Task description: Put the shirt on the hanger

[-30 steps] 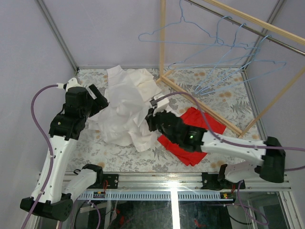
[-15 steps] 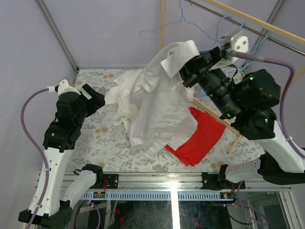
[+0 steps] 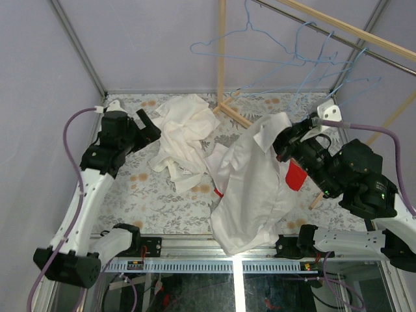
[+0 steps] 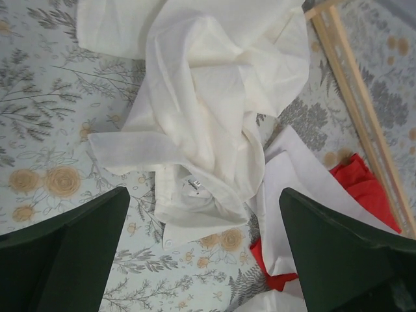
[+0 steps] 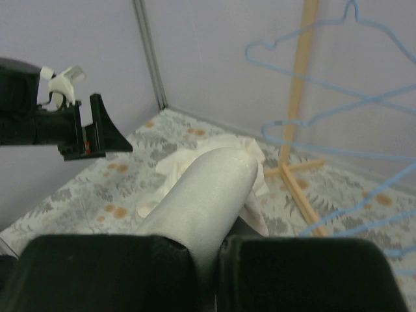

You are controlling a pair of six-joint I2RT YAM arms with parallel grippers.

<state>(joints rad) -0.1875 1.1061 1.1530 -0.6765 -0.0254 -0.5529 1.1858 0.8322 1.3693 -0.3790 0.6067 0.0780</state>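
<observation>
My right gripper is shut on the white collared shirt near its collar. It holds the shirt up at the right, and the fabric drapes down to the table's front edge. In the right wrist view the shirt rises from between my closed fingers. My left gripper is open and empty above the table, left of the shirt. Its fingers are wide apart. Several blue wire hangers hang on the rod at the back right, above and behind the shirt.
A creamier off-white garment lies crumpled at back centre, under my left gripper; a small tag shows in its near fold. A red cloth lies mostly under the shirt. The wooden rack base crosses the table.
My right arm has gone up and toward the right with the shirt, which now hangs higher and covers most of the red cloth. My left arm has shifted slightly toward the off-white garment.
</observation>
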